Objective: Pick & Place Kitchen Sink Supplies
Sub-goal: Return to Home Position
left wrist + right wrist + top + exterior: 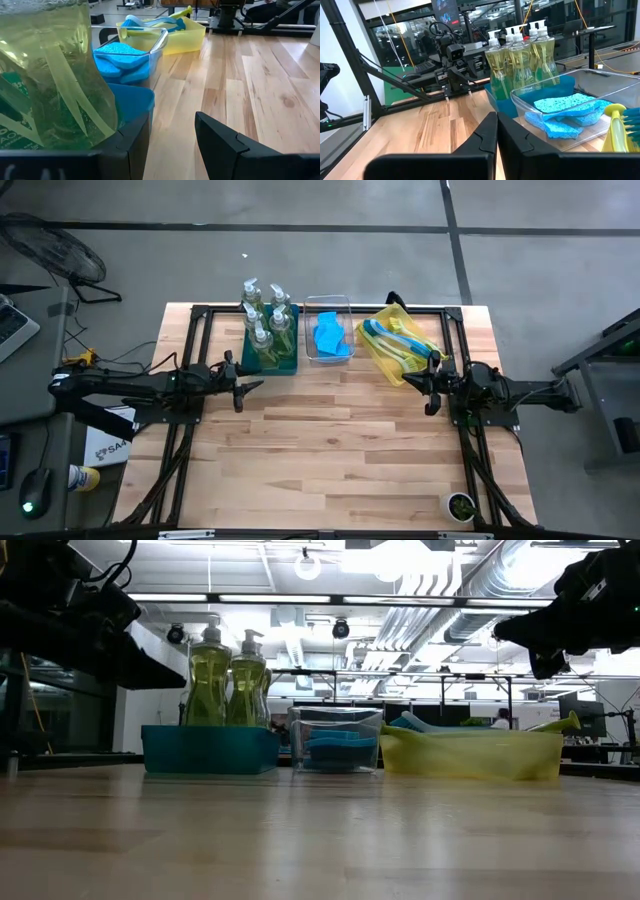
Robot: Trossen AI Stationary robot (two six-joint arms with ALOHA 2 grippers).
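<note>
Two grippers empty: left gripper jaws apart, just beside teal bin; right gripper jaws pressed together, near yellow bin | soap bottles in teal bin | sponges in clear bin | brushes in yellow bin

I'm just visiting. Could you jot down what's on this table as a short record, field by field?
Teal bin: pump bottles of yellow-green soap
Clear bin: blue sponges
Yellow bin: dish brushes
Left gripper: open, empty, near the teal bin
Right gripper: shut, empty, near the yellow bin
</note>
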